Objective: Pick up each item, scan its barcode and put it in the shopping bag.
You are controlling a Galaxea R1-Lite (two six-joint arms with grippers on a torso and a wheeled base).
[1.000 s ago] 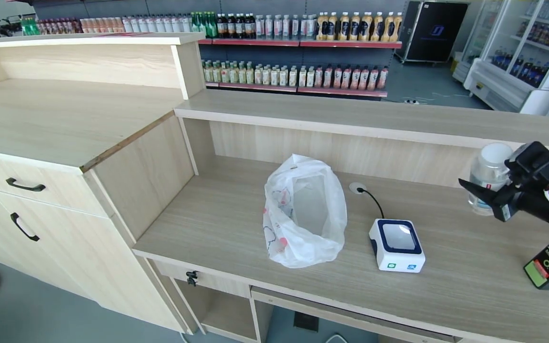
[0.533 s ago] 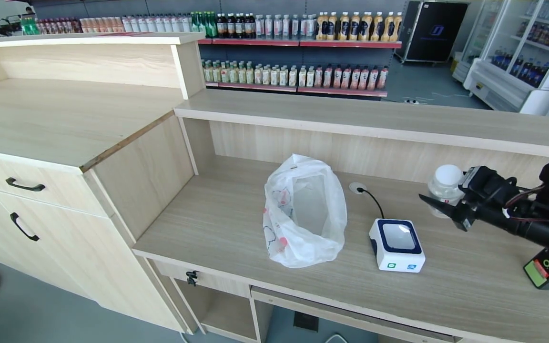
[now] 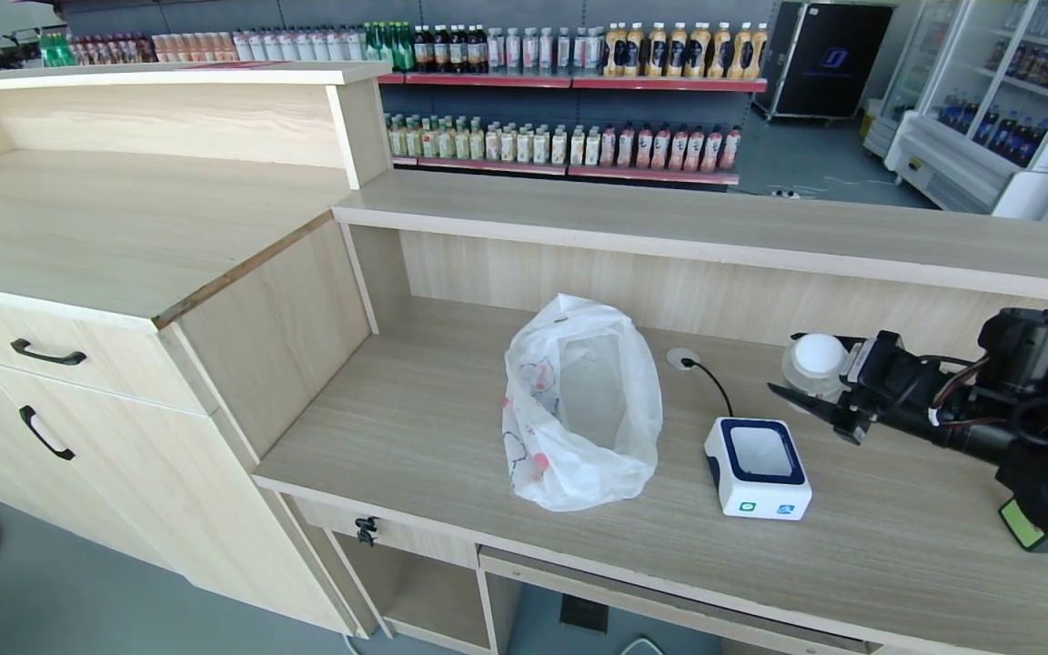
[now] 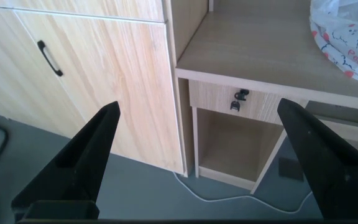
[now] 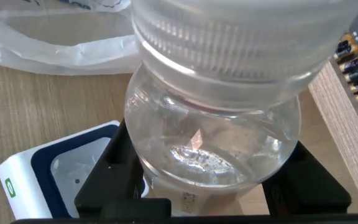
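R end effector point(image 3: 804, 377) – grips bottle point(image 3: 821, 354)

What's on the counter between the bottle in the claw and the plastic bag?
Between bottle and bag sit the white barcode scanner and its black cable, otherwise bare counter; the head view shows this.

We stand at a shop checkout, our wooden tabletop point(image 3: 415, 437) carrying a barcode scanner point(image 3: 758, 467) and a plastic shopping bag point(image 3: 581, 400), beyond it red shelves point(image 3: 579, 83) lined with bottled drinks point(image 3: 670, 50), glass-door coolers point(image 3: 1015, 82) at our right
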